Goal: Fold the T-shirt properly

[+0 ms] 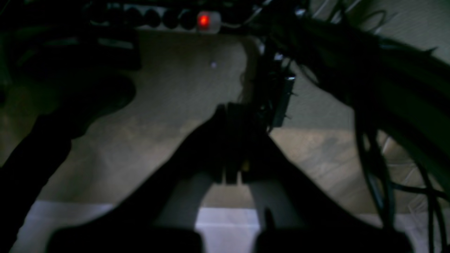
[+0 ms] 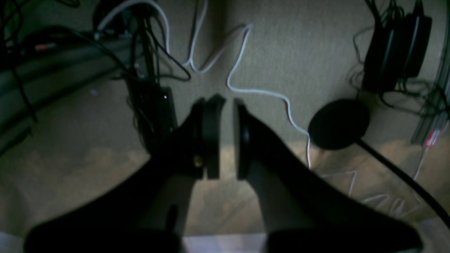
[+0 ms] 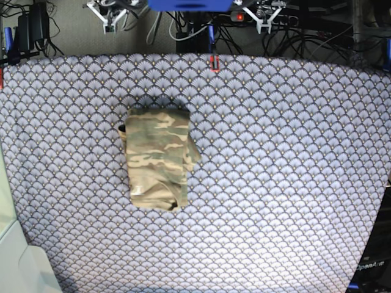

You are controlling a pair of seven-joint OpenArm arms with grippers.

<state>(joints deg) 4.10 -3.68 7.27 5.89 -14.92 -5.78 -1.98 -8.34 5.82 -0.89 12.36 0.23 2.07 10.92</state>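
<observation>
The T-shirt (image 3: 157,157), camouflage-printed, lies folded into a tall packet on the fan-scale patterned cloth (image 3: 287,183) covering the worktop, left of centre at about nine o'clock in the base view. Neither arm touches it. The left claw (image 1: 230,147) hangs off the worktop above the floor, its tips pressed together and empty. The right claw (image 2: 225,137) also hangs over the floor, a narrow gap between its pads, holding nothing; a white cable (image 2: 246,88) snakes below it.
</observation>
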